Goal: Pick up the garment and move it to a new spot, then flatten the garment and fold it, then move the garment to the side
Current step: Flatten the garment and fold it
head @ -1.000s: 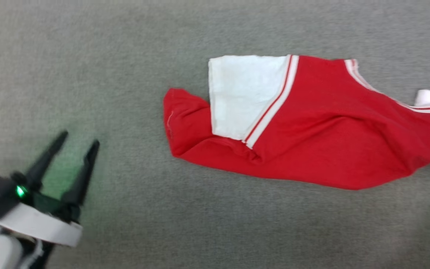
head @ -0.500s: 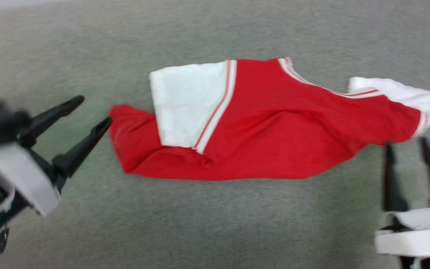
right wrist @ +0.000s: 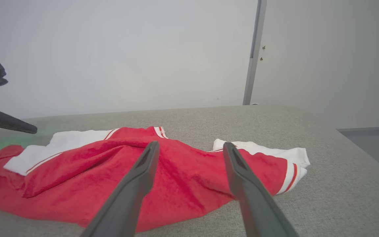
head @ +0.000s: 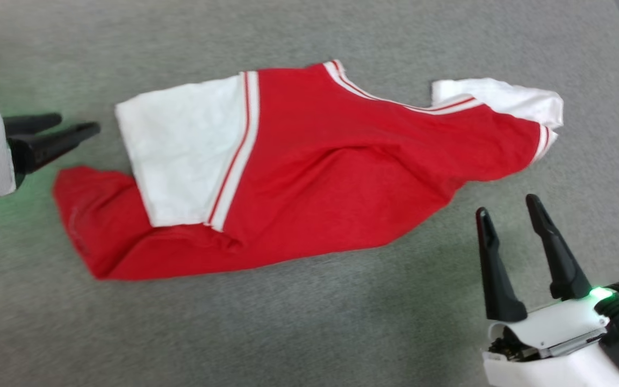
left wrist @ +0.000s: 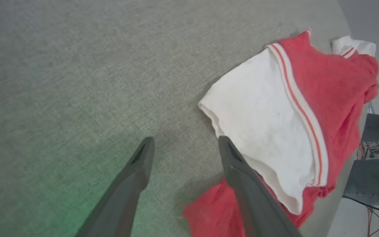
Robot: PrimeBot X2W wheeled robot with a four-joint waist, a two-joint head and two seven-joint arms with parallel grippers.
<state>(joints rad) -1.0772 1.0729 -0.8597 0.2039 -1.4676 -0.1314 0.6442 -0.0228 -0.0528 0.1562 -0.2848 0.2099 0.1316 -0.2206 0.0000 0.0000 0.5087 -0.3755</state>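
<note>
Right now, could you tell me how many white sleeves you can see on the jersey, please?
2. One white sleeve lies over the left half of the garment; the other sleeve sits at its right end.

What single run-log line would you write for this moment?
garment: crumpled on grey surface | left jaws: open, empty, near white sleeve | right jaws: open, empty

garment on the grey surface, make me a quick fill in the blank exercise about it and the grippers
1. The garment is red with ____ sleeves.
2. It lies crumpled on a ____ fabric surface.
3. The jaws of the left gripper and the right gripper stand ____, holding nothing.

Missing words: white; grey; open
</note>
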